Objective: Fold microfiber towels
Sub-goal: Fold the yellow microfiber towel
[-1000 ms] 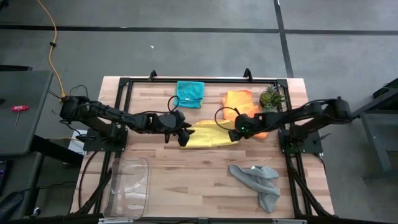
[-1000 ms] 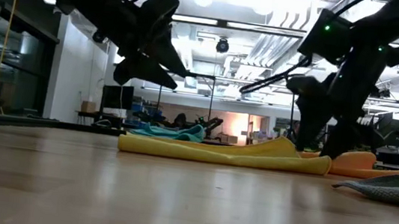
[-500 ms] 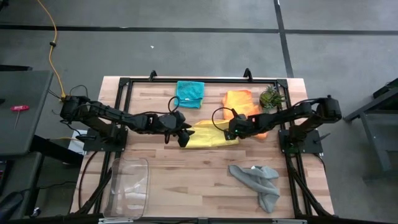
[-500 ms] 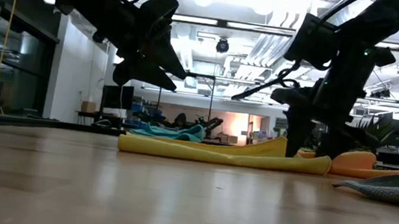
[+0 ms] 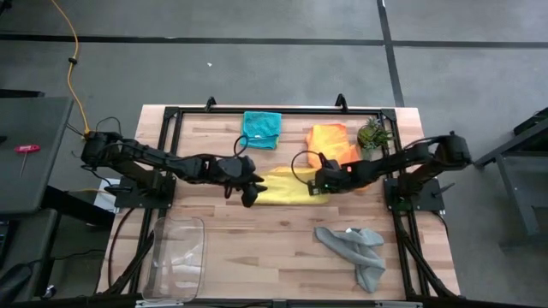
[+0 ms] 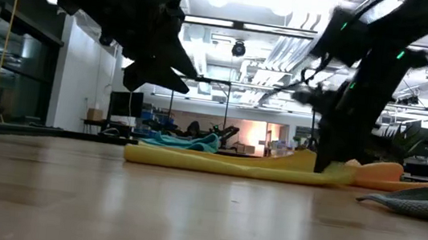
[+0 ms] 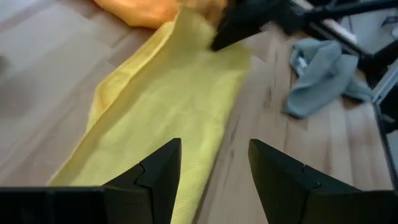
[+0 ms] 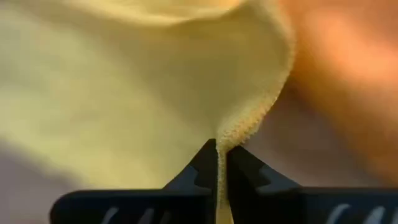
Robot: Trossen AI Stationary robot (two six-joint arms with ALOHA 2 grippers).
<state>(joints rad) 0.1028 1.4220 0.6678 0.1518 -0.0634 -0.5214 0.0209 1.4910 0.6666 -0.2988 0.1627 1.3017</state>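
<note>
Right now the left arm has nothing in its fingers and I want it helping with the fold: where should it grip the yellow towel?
Probably the free end of the yellow towel, nearest the left gripper. Come down from above, fingers astride the edge: the cloth lies flat on the table, so only its edge gives purchase. The right gripper already pinches the opposite end.

A clear plastic tray [image 5: 178, 251] sits at the wooden table's [image 5: 274, 244] near-left corner, a small spiky green plant [image 5: 373, 133] far-right.
</note>
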